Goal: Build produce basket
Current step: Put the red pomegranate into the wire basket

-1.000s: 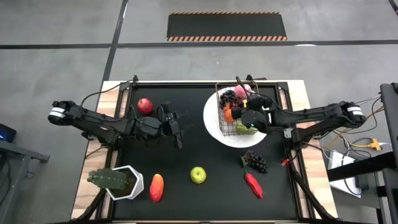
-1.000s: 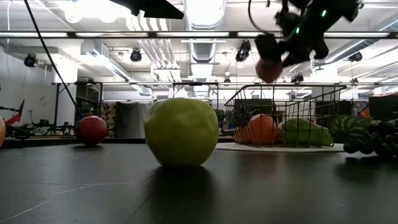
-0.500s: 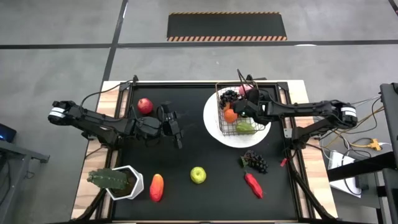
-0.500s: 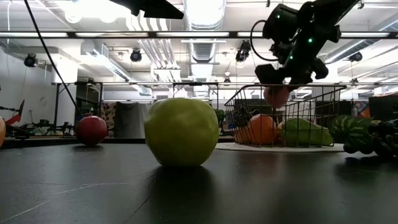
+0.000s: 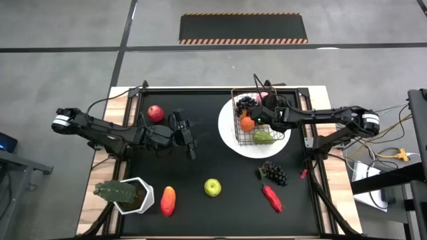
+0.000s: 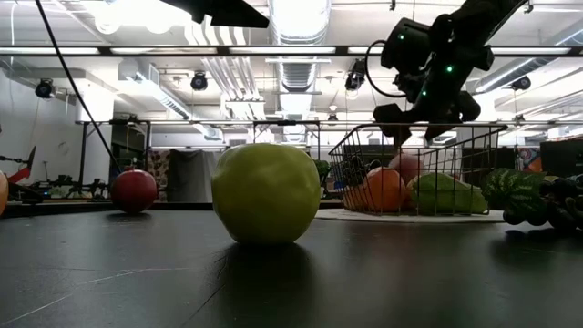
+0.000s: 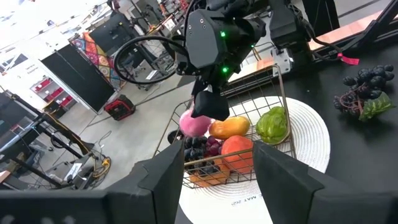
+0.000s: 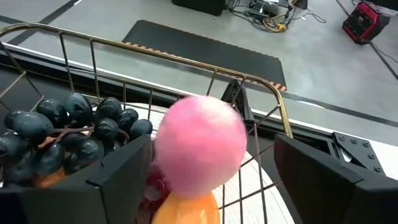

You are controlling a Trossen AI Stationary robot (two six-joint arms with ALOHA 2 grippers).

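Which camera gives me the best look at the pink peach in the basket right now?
The right wrist view: the pink peach fills the frame between the open right end effector fingers, atop the other fruit. The left wrist view shows it small inside the basket. The low view shows it through mesh; the high view mostly hides it.

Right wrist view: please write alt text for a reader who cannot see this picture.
A pink peach sits between the open right gripper's dark fingers, over the wire basket. Dark grapes lie in the basket beside it, with grey floor beyond.
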